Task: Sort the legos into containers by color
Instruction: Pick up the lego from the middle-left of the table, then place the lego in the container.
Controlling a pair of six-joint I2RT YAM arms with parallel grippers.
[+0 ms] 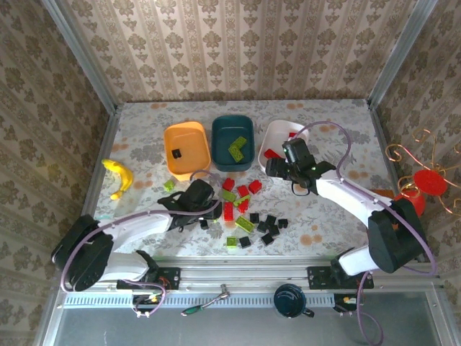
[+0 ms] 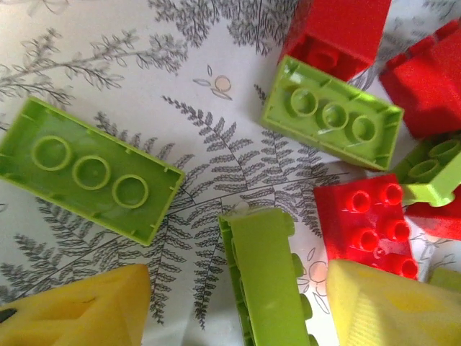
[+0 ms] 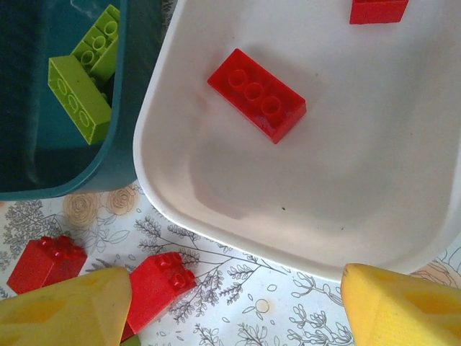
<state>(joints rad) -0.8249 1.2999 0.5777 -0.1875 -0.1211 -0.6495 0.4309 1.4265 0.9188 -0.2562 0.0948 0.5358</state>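
left gripper (image 2: 238,281) is down in the loose legos (image 1: 248,209) on the counter (image 1: 324,122), just in front of the teal tub (image 1: 229,130). Its fingers (image 2: 79,310) straddle a lime brick (image 2: 263,274) standing on edge, with a gap on each side, so released and not clamped. right gripper (image 3: 238,288) is over the near rim of the white tub (image 3: 238,194), just right of the teal tub, fingers spread with nothing between. teal tub holds green legos (image 3: 79,101). white tub holds red legos (image 3: 257,95). orange tub (image 1: 191,140), just left of the teal tub, holds a black lego (image 1: 176,153).
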